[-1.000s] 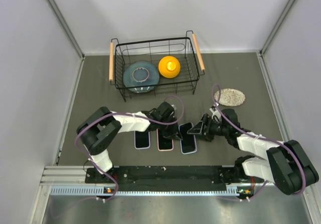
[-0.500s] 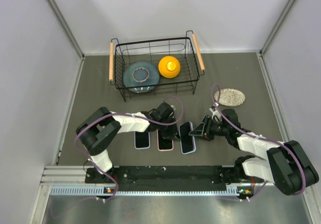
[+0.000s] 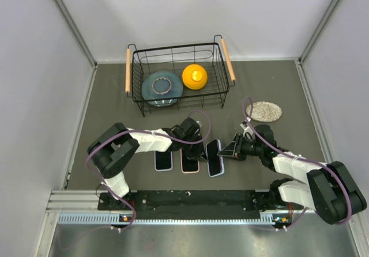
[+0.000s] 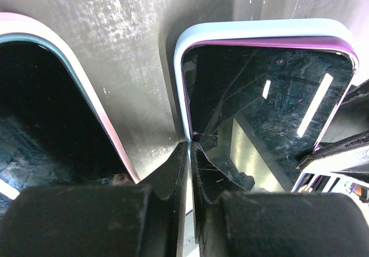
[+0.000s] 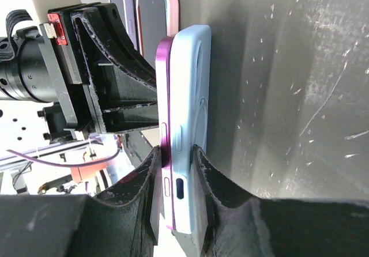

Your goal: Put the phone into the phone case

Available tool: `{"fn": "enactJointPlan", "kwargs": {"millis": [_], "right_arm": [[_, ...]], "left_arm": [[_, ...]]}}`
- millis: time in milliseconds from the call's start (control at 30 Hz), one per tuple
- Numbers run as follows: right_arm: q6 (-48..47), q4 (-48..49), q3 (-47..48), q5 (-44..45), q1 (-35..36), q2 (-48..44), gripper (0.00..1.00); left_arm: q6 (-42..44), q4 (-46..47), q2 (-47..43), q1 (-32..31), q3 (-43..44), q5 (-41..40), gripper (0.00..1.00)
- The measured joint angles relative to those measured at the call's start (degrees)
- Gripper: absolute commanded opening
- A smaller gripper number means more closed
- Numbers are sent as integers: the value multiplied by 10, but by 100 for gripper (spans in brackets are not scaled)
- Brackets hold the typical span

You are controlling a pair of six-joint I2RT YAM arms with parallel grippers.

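Seating nearly complete: your right gripper [image 5: 176, 153] clamps phone [image 5: 163, 95] and phone case [image 5: 193, 107] together, your left gripper [image 4: 189, 147], closed empty, touches a long side; the proud purple edge needs pressing home.

Phone [image 4: 265, 95]: screen is glossy black glass with mirror-like reflections and fine scratches; side frame is purple with a satin sheen.
Phone case [image 5: 193, 95]: pale blue, smooth, matt; plastic or silicone by look.
Desk [image 5: 288, 67]: dark grey, dull sheen, scuffed, flecked white.
Right gripper [image 5: 176, 153]: fingers [image 5: 127, 193] black, matt, coarse-grained.
Basket [image 3: 173, 47]: black metal wire; handles [image 3: 228, 61] bare wood.
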Motion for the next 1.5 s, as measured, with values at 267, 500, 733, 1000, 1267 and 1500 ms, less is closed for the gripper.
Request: {"fn": "enactJointPlan", "kwargs": {"millis": [267, 500, 733, 1000, 1267, 1500], "right_arm": [[-5, -8, 4, -2, 0, 0, 33], [-23, -36, 9, -2, 0, 0, 43], [-44, -65, 16, 3, 0, 0, 1], [-57, -109, 27, 19, -2, -10, 0], [-75, -161, 42, 33, -2, -32, 0], [-69, -173, 48, 26, -2, -95, 0]], "left_arm": [[0, 0, 0, 0, 0, 0, 12], [-1, 15, 3, -3, 0, 4, 19], [-1, 22, 3, -7, 0, 9, 27], [-1, 28, 5, -10, 0, 11, 35], [0, 37, 9, -14, 1, 14, 50], [32, -38, -67, -16, 12, -21, 84]]}}
